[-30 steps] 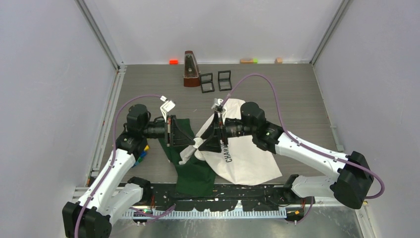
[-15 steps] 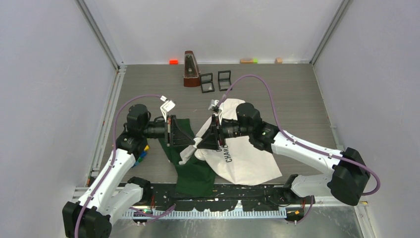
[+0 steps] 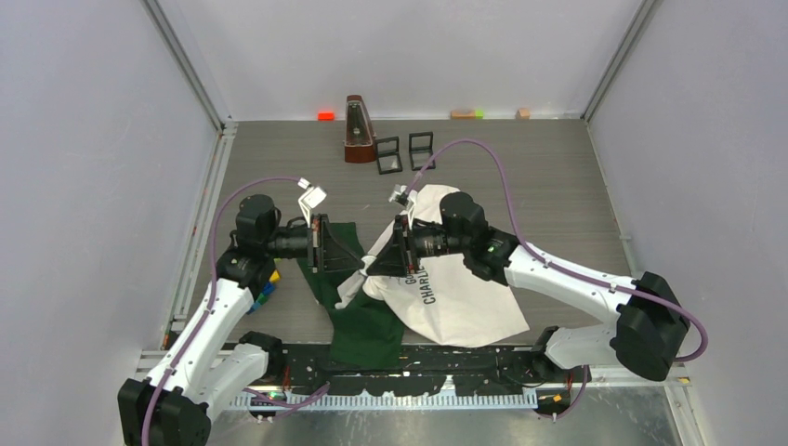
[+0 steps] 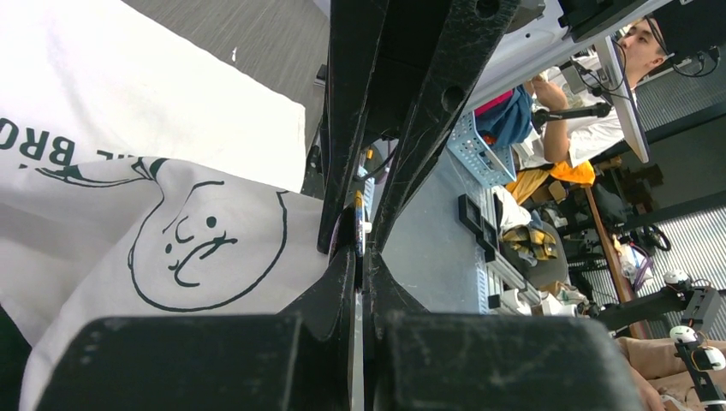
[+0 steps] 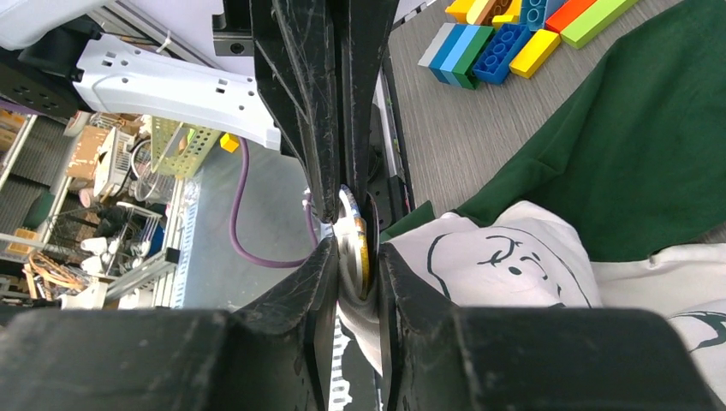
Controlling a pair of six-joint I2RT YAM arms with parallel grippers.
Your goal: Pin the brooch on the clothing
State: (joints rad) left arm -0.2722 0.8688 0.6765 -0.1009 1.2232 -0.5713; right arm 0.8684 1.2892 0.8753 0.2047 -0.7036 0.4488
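The clothing [image 3: 465, 302], a white T-shirt with dark green sleeves, lies crumpled on the table between the arms, and its cartoon face [image 4: 184, 248] faces the left wrist camera. Both grippers meet tip to tip above its left part. My left gripper [image 3: 362, 265] is shut on the rim of the brooch [image 5: 353, 240], a small round disc seen edge-on. My right gripper [image 5: 355, 257] has its jaws pressed on the brooch together with a fold of white shirt fabric [image 5: 364, 317]. In the left wrist view the brooch [image 4: 358, 224] shows between the right gripper's fingers [image 4: 402, 128]. From the top view the brooch shows as a small white disc between the fingertips.
A brown wooden metronome [image 3: 358, 130] and two small black frames [image 3: 404, 153] stand at the back. Coloured toy bricks [image 5: 514, 34] lie left of the shirt, near my left arm [image 3: 265, 288]. Small blocks [image 3: 465, 113] sit along the back wall.
My right gripper has moved only slightly beside the left gripper, and its jaws have narrowed onto the brooch and the shirt fold. The left arm has stayed still.
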